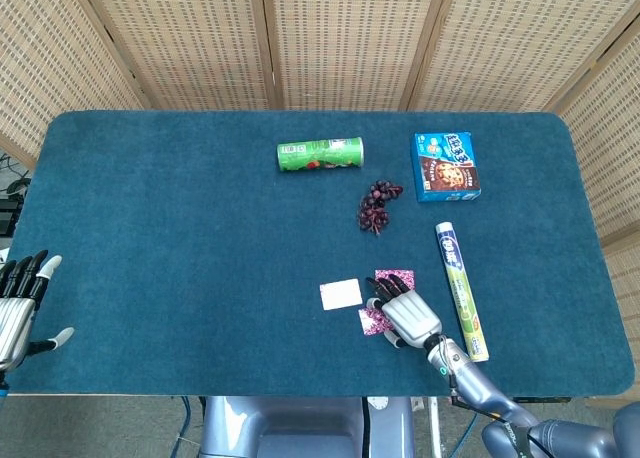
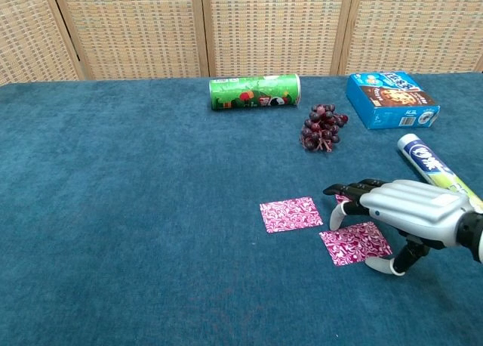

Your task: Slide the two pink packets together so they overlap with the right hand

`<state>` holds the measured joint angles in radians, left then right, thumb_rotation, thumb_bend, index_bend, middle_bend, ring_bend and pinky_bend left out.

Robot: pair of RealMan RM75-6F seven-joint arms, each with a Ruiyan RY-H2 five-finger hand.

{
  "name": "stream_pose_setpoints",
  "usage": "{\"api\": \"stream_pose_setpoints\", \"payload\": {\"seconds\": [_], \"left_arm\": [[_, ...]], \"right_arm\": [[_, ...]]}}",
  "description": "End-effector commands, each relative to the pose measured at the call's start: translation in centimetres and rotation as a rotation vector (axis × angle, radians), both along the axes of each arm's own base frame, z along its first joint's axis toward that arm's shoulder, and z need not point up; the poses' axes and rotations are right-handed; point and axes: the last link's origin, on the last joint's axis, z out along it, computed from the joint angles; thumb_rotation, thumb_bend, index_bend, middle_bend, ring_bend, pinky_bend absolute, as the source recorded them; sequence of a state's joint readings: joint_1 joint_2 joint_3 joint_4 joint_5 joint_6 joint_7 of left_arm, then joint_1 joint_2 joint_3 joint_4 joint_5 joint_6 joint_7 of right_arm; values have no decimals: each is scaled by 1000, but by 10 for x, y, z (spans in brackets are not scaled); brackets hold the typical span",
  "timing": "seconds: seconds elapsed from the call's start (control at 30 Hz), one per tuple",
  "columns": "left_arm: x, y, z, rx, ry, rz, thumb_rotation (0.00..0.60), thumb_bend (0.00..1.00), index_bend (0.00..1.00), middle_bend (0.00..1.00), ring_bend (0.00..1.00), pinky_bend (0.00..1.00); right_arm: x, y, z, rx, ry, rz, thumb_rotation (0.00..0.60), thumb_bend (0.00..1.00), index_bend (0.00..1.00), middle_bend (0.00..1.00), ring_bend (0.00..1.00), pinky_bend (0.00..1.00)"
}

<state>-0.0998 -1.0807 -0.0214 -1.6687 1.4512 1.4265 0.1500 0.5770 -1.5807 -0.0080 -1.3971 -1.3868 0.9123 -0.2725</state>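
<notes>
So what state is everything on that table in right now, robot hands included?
Green cylindrical snack can: lying on its side.
Blue cookie box: lying flat, closed.
Purple grape bunch: resting loose on the cloth.
White and green tube: lying flat.
Three pink patterned packets: flat, none visibly overlapping.
Right robot hand: fingers spread over the packets.
Left robot hand: open, holding nothing.

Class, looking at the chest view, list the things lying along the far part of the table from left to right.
Green can → bunch of grapes → blue cookie box → white and green tube, which sits a little nearer than the others.
</notes>
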Motion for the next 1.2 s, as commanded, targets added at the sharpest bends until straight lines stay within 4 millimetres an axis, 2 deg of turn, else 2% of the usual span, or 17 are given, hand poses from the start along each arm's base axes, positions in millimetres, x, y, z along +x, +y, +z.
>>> {"api": "stream_pose_setpoints", "payload": {"seconds": [0.03,0.23,0.77,1.2], "left_arm": [[0,0,0,-1,-1,0,600,0,0,0,0,0],[0,0,0,-1,-1,0,600,0,0,0,0,0],[0,0,0,0,0,-1,600,0,0,0,0,0],[0,0,0,-2,-1,-1,600,1,0,0,0,0]], "right_arm": [[0,1,-1,1,-3,0,600,438,697,0,0,0],[1,3,-1,-6,-23,11,600,455,738,0,0,0],[3,2,2,-17,-39,21,600,454,737,4,0,0],[12,-1,4,-22,-47,30,600,454,738,5,0,0]]}}
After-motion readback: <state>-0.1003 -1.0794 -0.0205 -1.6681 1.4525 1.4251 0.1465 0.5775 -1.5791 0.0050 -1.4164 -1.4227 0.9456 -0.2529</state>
